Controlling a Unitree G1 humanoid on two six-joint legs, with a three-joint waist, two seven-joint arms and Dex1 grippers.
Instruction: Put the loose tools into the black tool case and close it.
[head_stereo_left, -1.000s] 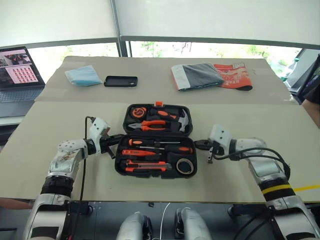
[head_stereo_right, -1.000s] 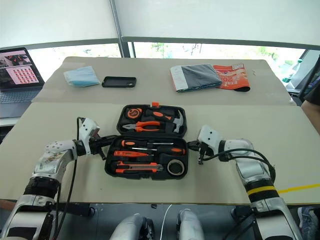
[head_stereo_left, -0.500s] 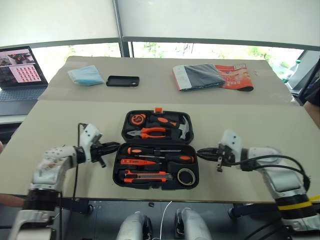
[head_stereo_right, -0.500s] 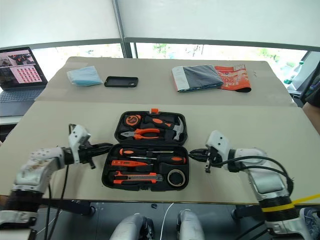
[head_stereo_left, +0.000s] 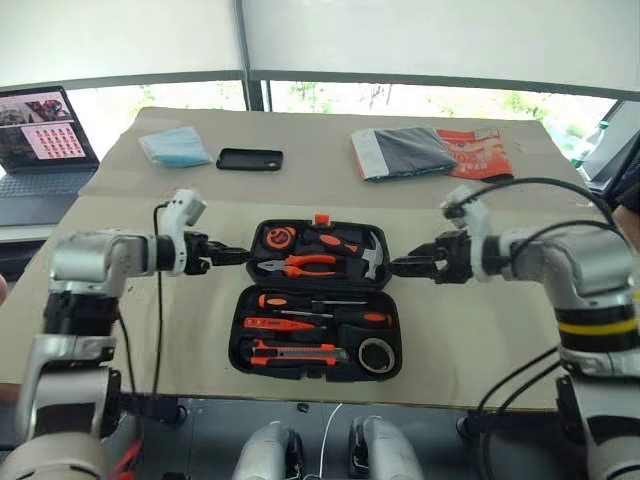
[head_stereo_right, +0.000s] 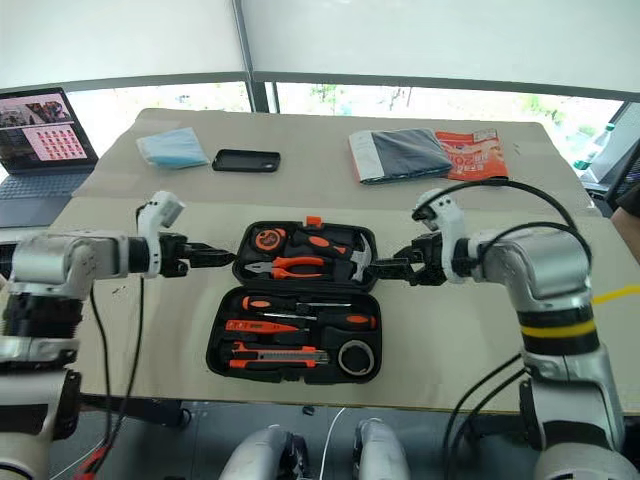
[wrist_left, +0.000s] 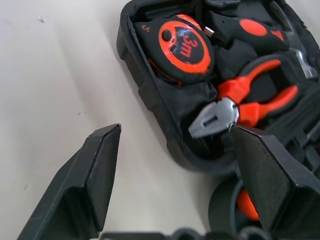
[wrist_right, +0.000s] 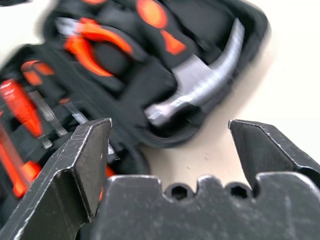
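The black tool case (head_stereo_left: 243, 318) lies open flat on the table, its orange latch (head_stereo_left: 320, 219) at the far edge. In its near half lie two orange-and-black screwdrivers (head_stereo_left: 312, 301), a thin orange screwdriver (head_stereo_left: 274, 324), the utility knife (head_stereo_left: 298, 350) and the tape roll (head_stereo_left: 373, 354). The far half holds pliers (head_stereo_left: 300, 265), a hammer (head_stereo_left: 368, 256) and a tape measure (wrist_left: 182, 46). My left gripper (head_stereo_left: 240, 256) is open beside the far half's left edge. At that half's right edge, by the hammer head (wrist_right: 197, 92), my right gripper (head_stereo_left: 400, 267) is open. Neither holds anything.
A flat black phone (head_stereo_left: 249, 159) and a light blue cloth (head_stereo_left: 174, 148) lie at the far left. A laptop (head_stereo_left: 40, 130) stands beyond the left edge. Folded grey fabric (head_stereo_left: 405, 152) on an orange magazine (head_stereo_left: 475, 152) lies far right.
Both grippers have risen from the sides of the case's near half to the sides of its far half, rolled, and gone from shut to open. The case has moved a little nearer.
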